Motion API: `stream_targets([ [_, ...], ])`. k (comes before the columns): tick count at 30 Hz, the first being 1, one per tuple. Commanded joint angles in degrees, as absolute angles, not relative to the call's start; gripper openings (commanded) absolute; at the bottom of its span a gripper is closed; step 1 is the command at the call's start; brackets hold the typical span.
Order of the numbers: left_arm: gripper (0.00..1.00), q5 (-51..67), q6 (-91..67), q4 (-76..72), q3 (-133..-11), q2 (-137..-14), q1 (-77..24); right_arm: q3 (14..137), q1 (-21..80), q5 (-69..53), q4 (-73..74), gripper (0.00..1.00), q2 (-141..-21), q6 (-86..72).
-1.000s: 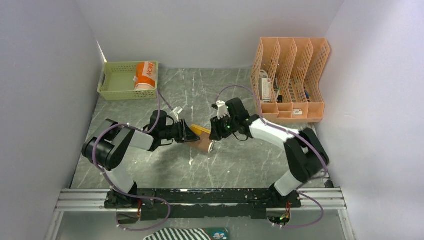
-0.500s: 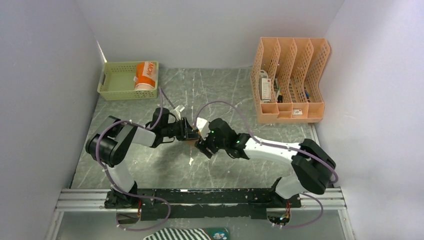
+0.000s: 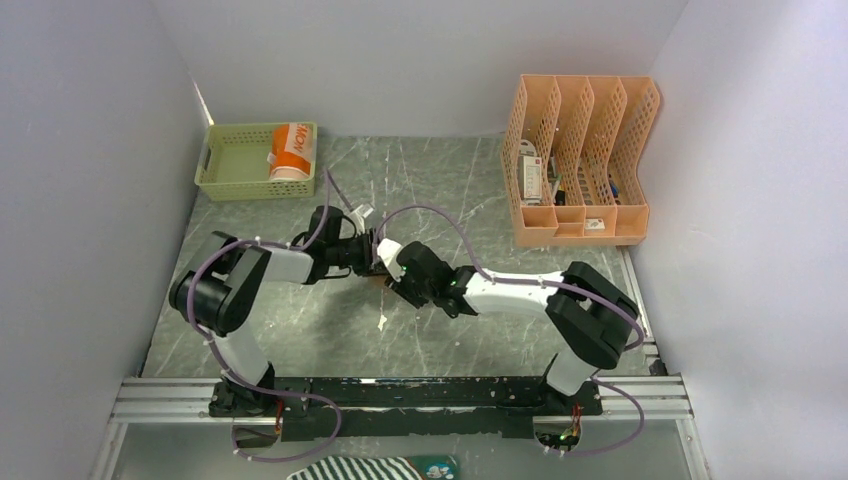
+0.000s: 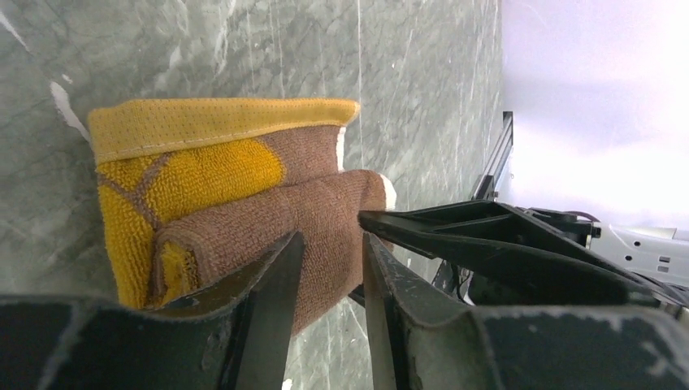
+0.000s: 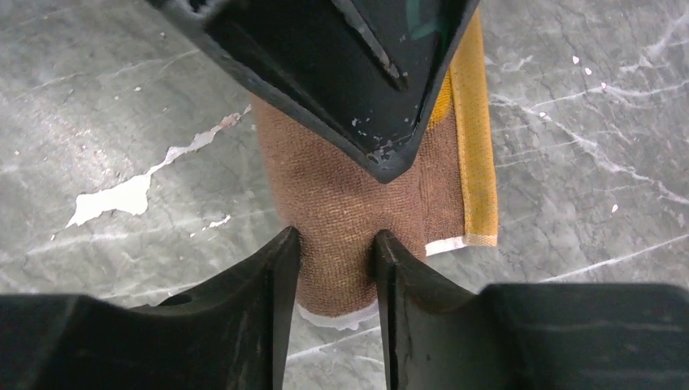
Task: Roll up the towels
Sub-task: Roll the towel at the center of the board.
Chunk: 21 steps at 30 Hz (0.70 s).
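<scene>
Seen from above, your two arms lie low over the grey marbled table [image 3: 480, 335]. Both forearms point inward, so the wrists meet a little left of its centre. Your left arm folds at an elbow near the left wall and reaches right. Your right arm folds near the table's right edge and stretches far to the left.

Your left gripper [image 4: 331, 240] is closed onto one end of the yellow towel [image 4: 195, 171], its fingers pressed into the brown rolled part. Your right gripper [image 5: 335, 236] pinches the same roll from the opposite end, and the two sets of fingertips nearly touch. The towel lies on the table, partly rolled, with a flat yellow hem beside the roll.

The orange towel [image 3: 291, 150] sits rolled in the green basket [image 3: 235, 165] at the far left corner. A peach file rack [image 3: 580, 215] stands at the far right. Open table surface surrounds the grippers on every side, widest toward the near edge and the right.
</scene>
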State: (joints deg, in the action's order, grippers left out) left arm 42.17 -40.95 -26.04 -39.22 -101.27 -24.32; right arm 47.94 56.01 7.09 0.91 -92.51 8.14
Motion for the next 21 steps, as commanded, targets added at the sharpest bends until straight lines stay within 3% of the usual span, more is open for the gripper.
stream_targets([
  [1,0.47,37.7,-38.4,-20.1,-39.7,-97.3,-20.8,50.0,56.0,10.8,2.8,0.35,-95.0,5.6],
  [4,0.49,40.6,-40.5,-22.2,-37.8,-94.0,-14.8,50.3,54.8,5.9,2.6,0.31,-95.2,3.9],
  [8,0.51,40.3,-39.5,-18.5,-37.1,-86.9,-9.2,50.9,49.3,-10.3,2.8,0.27,-96.0,0.5],
  [14,0.54,40.7,-36.7,-15.4,-35.9,-79.6,-9.2,52.7,38.9,-35.2,1.5,0.24,-99.4,-6.7],
  [21,0.53,43.0,-35.4,-18.1,-34.3,-82.4,-14.6,58.9,33.5,-47.1,3.2,0.26,-106.1,-12.5],
])
